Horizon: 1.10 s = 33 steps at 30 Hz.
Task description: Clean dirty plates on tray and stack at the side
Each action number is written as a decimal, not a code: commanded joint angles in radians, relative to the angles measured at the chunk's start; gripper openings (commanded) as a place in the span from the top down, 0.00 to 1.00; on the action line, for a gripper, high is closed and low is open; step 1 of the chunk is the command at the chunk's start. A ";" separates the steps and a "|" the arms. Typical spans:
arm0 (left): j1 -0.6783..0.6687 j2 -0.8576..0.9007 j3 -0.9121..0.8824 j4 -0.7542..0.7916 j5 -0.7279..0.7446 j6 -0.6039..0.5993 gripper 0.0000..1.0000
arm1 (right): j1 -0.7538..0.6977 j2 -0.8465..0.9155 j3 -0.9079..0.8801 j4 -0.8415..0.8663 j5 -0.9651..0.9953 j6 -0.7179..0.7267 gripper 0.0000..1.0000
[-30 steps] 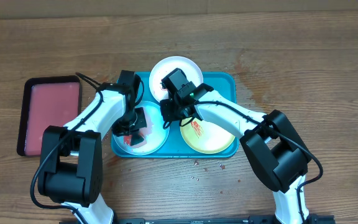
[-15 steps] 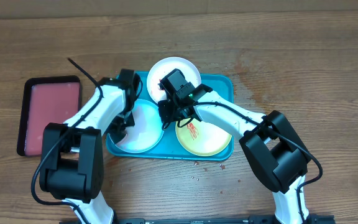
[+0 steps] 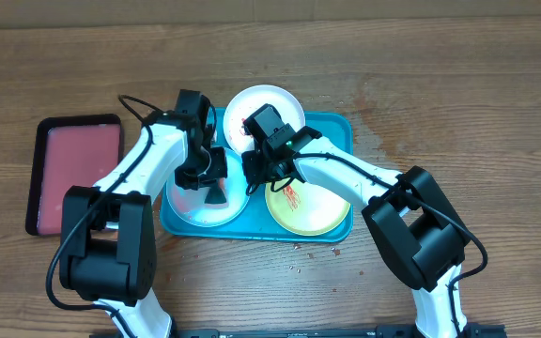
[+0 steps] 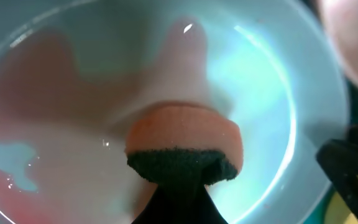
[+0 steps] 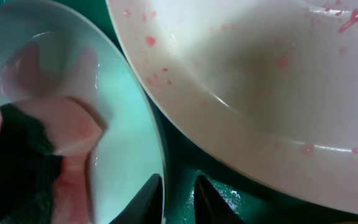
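Nearest, on the big turquoise plastic tray [image 3: 342, 128]: L gripper [image 3: 212, 188] clamps an orange foam sponge w/ dark scrub side [image 4: 182, 140]. It has swept from the left edge to mid light-blue-rimmed round plate [image 3: 186, 205]. Scrubbing is underway, pink film left. R gripper [image 5: 178, 190] jaws sit narrowly apart astride that rim; can't tell if pinching. Yellow-green-rimmed plate [image 3: 319, 212] and, farther, all-white plate [image 3: 280, 101] are still smeared and unstacked. No readable writing.

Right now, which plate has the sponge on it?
The light-blue rimmed plate at the left of the tray; the white plate and yellow-green plate carry no sponge.
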 commanded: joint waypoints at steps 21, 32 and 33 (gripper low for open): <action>0.003 0.010 0.139 -0.171 -0.440 -0.143 0.96 | 0.010 0.003 -0.035 0.023 -0.060 0.000 0.69; 0.010 0.011 0.177 -0.165 -0.393 -0.100 0.95 | 0.022 0.048 -0.028 0.027 -0.056 0.000 0.79; 0.013 0.010 0.183 -0.173 -0.420 -0.119 0.96 | 0.022 0.048 -0.027 0.027 -0.050 0.000 0.81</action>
